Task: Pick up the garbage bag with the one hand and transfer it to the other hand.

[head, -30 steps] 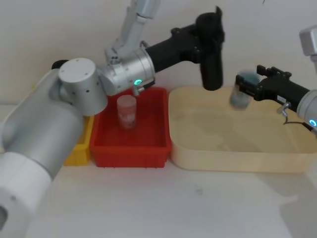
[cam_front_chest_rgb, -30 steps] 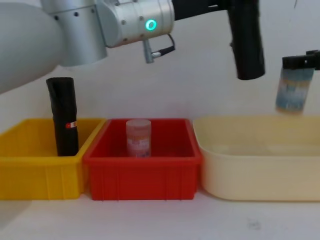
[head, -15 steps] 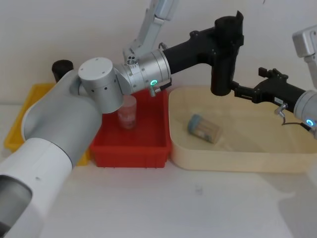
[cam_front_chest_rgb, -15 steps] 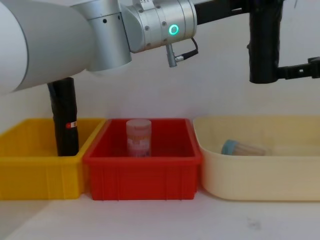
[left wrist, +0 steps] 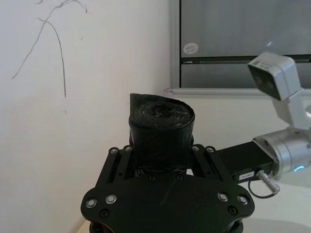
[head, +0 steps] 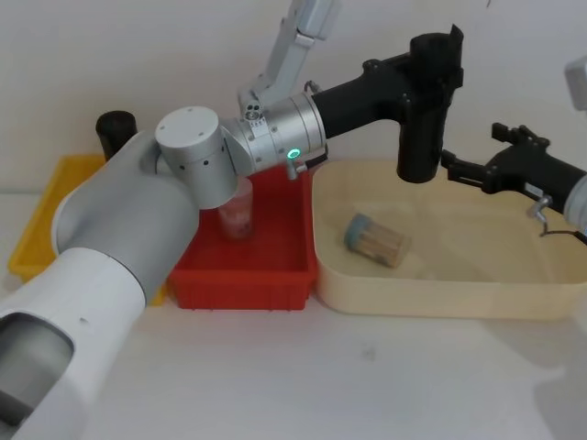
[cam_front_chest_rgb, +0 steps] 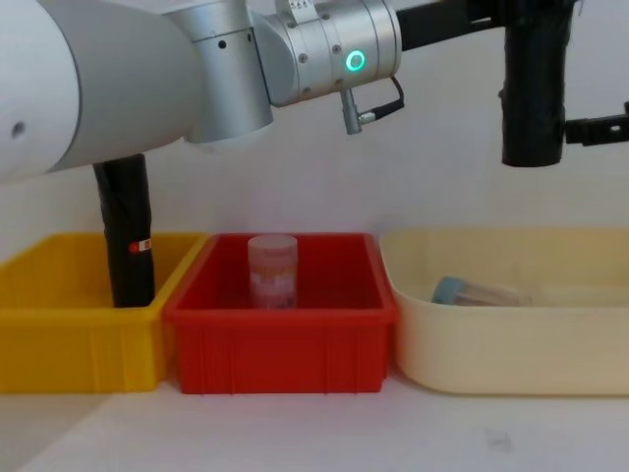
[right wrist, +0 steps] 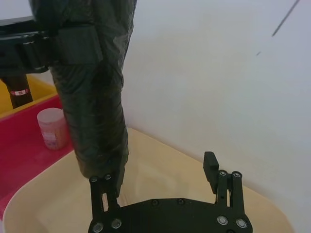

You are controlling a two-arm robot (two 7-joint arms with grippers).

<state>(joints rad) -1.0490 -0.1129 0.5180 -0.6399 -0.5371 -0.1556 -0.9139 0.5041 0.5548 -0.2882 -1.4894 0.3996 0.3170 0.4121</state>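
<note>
Two changes within the last second: right gripper (head: 456, 170) dropped its jar (head: 374, 238) into the tray (head: 440, 295) and now stands empty, fingers apart; left gripper (head: 424, 78), clamped on the bag (head: 420, 133) near its top, has shifted it, still upright over the tray, to just beside those fingers. Judgement: receiver free, handover can start; bag not yet between its fingers.

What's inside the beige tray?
One blue-capped jar lying on its side. The bag hangs above the tray, not in it. From the chest its near wall hides the jar's underside.
</note>
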